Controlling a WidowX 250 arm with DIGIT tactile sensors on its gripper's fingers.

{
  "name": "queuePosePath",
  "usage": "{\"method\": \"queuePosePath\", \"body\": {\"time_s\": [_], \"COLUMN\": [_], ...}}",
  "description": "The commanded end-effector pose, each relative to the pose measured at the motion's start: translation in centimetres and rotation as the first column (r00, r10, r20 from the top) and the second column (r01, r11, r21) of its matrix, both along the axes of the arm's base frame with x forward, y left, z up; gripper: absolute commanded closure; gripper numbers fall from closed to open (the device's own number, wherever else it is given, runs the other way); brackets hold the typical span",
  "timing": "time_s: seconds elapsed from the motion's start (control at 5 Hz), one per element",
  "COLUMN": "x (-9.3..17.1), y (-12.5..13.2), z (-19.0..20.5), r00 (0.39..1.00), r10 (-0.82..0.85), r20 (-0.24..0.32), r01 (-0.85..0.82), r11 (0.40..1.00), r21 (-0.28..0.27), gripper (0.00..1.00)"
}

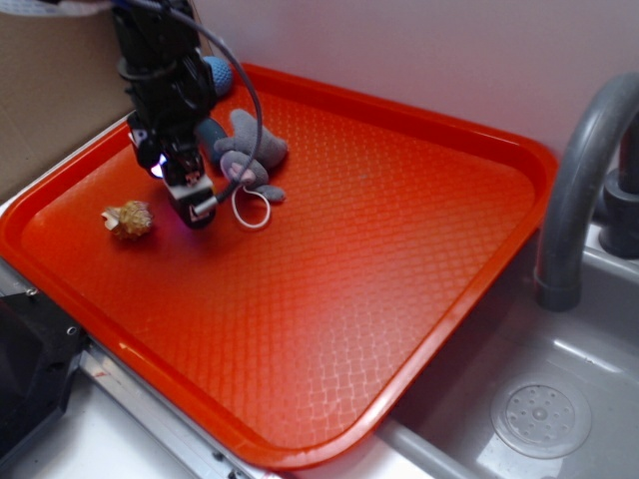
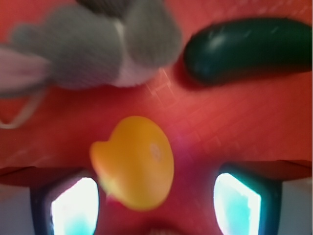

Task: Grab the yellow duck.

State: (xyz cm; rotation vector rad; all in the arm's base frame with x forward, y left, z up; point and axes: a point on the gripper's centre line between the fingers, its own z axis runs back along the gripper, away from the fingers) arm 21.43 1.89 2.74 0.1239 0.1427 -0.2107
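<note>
End effector [image 1: 195,205] low over the far left part of the tray, fingers spread apart, nothing held. In the wrist view we see the small glossy yellow rubber duck [image 2: 134,164] lying on the tray between the two lit fingertips [image 2: 76,210], nearer the left one; the exterior view hides it under the arm. Just beyond it lies the grey plush mouse [image 2: 98,46] with its white looped tail, and beside that a dark green glossy cucumber-shaped toy [image 2: 244,49]. A tan bumpy shell-like lump [image 1: 128,220] sits apart. All rest on the orange textured plastic tray [image 1: 399,249], beside a grey sink with faucet [image 1: 579,190]. We judge this the final approach: next, a slight descent, then closing on the duck.
</note>
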Motion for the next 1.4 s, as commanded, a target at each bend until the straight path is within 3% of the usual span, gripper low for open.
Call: {"method": "queuePosePath", "body": {"time_s": [0.0,0.2,0.4,0.6,1.0,1.2], "x": [0.0,-0.2,0.0,0.1,-0.4,-1.6], "y": [-0.4,-0.4,0.5,1.9,0.7,-0.2], "z": [-1.7,-1.3,-0.3,3.4,13.4,17.6], "r00": [1.0,1.0,0.999,0.998,0.991,0.99], "r10": [-0.006,0.0,0.013,0.067,0.112,0.093], "r20": [-0.021,-0.01,-0.05,-0.005,0.072,0.104], "r01": [0.006,0.001,-0.013,-0.066,-0.119,-0.093], "r11": [1.0,1.0,1.0,0.993,0.988,0.996], "r21": [-0.004,0.011,-0.004,0.096,0.103,0.003], "gripper": [1.0,1.0,1.0,1.0,1.0,1.0]}}
